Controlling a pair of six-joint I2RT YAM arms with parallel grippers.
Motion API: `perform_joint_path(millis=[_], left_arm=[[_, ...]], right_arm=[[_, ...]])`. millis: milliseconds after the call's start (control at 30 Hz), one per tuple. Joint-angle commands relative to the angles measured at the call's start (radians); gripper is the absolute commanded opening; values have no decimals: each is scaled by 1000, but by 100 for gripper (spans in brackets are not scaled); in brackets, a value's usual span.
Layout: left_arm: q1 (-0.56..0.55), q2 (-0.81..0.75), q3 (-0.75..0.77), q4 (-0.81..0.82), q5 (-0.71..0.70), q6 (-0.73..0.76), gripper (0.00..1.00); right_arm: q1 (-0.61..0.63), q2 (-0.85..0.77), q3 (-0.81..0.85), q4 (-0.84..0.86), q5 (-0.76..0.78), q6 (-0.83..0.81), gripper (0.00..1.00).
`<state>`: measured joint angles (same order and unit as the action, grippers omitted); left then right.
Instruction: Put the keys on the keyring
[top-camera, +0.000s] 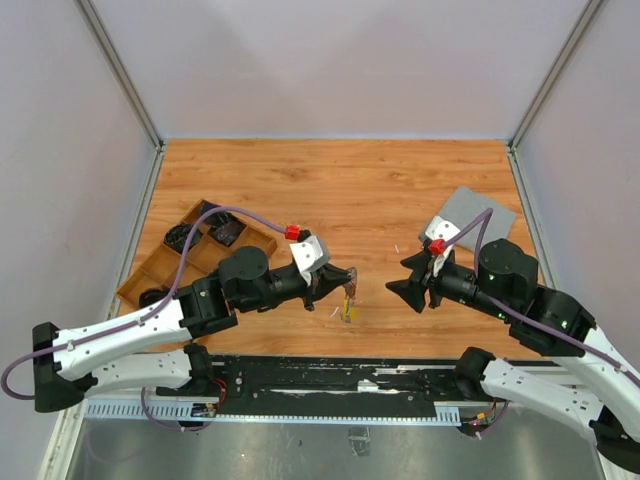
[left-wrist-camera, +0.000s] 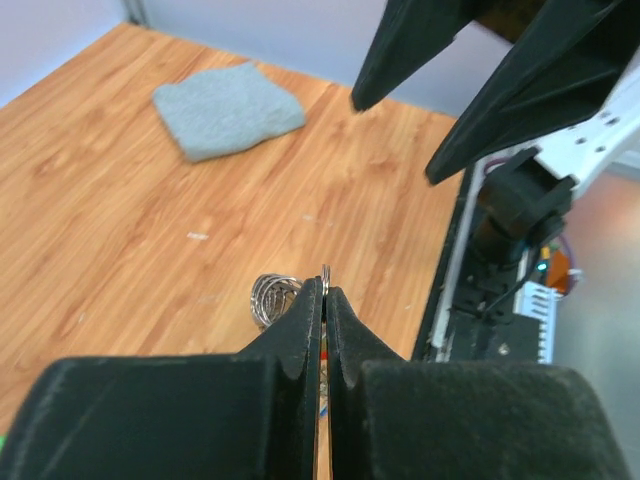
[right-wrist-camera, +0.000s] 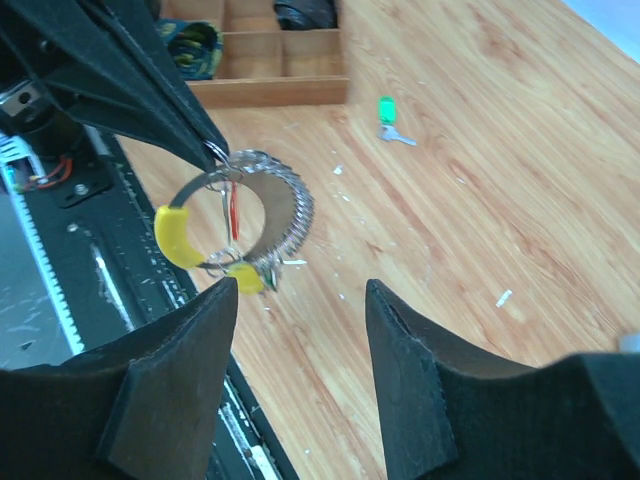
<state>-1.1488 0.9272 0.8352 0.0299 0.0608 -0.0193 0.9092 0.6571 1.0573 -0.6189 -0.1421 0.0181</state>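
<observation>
The keyring (right-wrist-camera: 262, 200), a silver ring with a coiled section and a yellow sleeve, hangs from the tips of my left gripper (top-camera: 350, 278) well above the table. A red-headed key (right-wrist-camera: 235, 208) and a yellow-headed key (right-wrist-camera: 243, 278) dangle on it. In the left wrist view my left gripper (left-wrist-camera: 325, 295) is shut on the ring's thin edge (left-wrist-camera: 325, 272). A green-headed key (right-wrist-camera: 387, 110) lies loose on the wood beyond. My right gripper (right-wrist-camera: 300, 300) faces the keyring from the right, open, with nothing between its fingers.
A wooden compartment tray (top-camera: 165, 265) with dark items stands at the left. A grey cloth square (top-camera: 480, 215) lies at the right, behind my right arm. The black base rail (top-camera: 330, 380) runs along the near edge.
</observation>
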Motion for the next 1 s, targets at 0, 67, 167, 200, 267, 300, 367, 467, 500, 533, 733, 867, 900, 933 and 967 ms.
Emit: perform_joint_path(millis=[0,67,167,200,267,300,367,467,500,533,733,867,900,933,967], left_arm=[[-1,7,3,-92,-154,59,1],[9,21,7,-140,-196,82,0],[33,61,28,-227,-264,124,0],[38,77,34,-249,-277,137,0],[44,120,44,-271,-289,169,1],[44,149,49,-272,-283,176,1],[43,211,62,-252,-239,193,0],[44,324,92,-193,-162,204,1],[43,367,102,-174,-146,209,1],[44,404,110,-148,-129,213,0],[44,648,183,-29,-49,206,1],[43,765,229,33,11,176,6],[43,785,238,48,29,167,9],[44,800,244,61,47,156,13],[44,810,250,76,64,146,16]], right_arm=[[17,-13,28,-42,149,4,56],[17,-20,23,-43,168,9,56],[17,-33,19,-44,193,12,57],[17,-36,17,-44,197,14,58],[18,-44,12,-44,206,18,58],[18,-46,12,-45,210,20,59],[17,-56,10,-47,220,26,59],[18,-74,5,-50,249,45,60],[17,-81,2,-50,262,53,60],[19,-92,-2,-52,278,62,60],[18,-127,-10,-92,384,109,62],[18,-140,-26,-115,450,149,63],[18,-144,-29,-121,468,161,63],[18,-149,-33,-126,494,176,63],[18,-153,-37,-133,520,191,64]])
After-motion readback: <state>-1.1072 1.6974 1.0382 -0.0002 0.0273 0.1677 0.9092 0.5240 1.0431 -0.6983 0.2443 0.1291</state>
